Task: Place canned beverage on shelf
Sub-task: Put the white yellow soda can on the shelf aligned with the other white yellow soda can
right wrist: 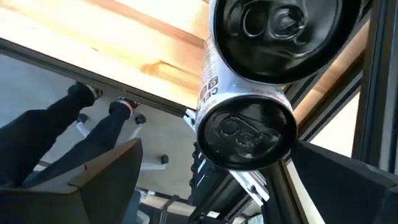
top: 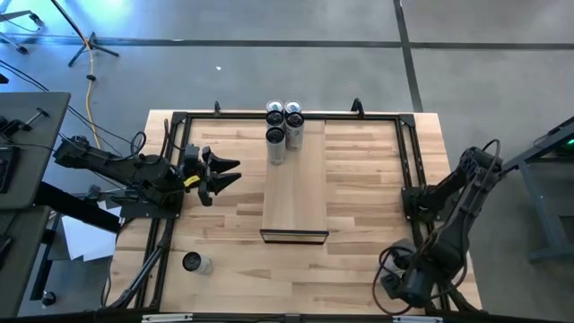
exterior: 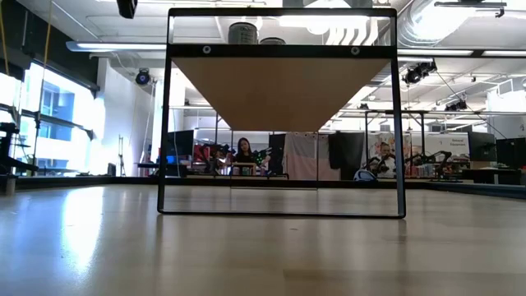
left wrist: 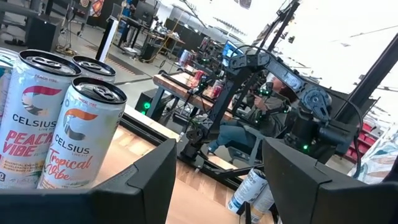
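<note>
The shelf [top: 294, 193] is a long light-wood platform on a dark frame at the table's middle. Several Celsius cans [top: 283, 126] stand upright on its far end, and they also show in the left wrist view [left wrist: 74, 134]. Another can [top: 195, 263] stands on the table near the front left. My left gripper [top: 235, 173] is open and empty, left of the shelf and pointing toward it. My right gripper [right wrist: 217, 186] is open, low at the table's right front. Two cans [right wrist: 249, 130] show close ahead of it, tops toward the camera, between the fingers' lines without touching them.
A dark metal frame [top: 170, 179] runs around the tabletop's edges. In the low view the shelf [exterior: 279, 90] stands raised on a dark frame, with open room underneath. People sit at benches in the room beyond the table. Bare wood lies on both sides of the shelf.
</note>
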### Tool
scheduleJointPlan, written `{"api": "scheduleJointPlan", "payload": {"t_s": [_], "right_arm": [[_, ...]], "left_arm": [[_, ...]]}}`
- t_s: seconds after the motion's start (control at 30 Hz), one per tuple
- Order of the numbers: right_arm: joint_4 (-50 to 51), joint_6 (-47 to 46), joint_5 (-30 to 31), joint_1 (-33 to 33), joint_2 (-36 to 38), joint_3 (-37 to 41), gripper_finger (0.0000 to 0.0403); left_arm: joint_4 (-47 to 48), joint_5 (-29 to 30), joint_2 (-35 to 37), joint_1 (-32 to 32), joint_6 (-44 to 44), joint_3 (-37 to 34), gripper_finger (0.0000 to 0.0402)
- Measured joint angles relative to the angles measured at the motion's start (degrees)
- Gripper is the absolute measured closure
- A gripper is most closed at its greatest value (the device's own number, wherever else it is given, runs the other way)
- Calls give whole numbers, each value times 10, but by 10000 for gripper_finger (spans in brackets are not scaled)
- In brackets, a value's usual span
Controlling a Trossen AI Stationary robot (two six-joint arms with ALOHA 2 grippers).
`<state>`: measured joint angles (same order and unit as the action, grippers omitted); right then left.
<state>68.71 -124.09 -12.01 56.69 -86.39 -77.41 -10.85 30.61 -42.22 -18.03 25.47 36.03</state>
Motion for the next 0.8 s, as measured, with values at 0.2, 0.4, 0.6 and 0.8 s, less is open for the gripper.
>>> {"api": "scheduleJointPlan", "payload": {"t_s": [0.2,0.4,0.6,0.8], "right_arm": [[10,-5,-16,0,-17,-2,6],[40,-7,-18,0,-18,-1,6],[41,6,-15,-3,-18,-1,6],[39,7,-11,-4,-18,0,6]], "left_arm": [[0,0,0,0,0,0,192],[0,0,0,0,0,0,192],[0,0,0,0,0,0,192],[0,0,0,0,0,0,192]]}}
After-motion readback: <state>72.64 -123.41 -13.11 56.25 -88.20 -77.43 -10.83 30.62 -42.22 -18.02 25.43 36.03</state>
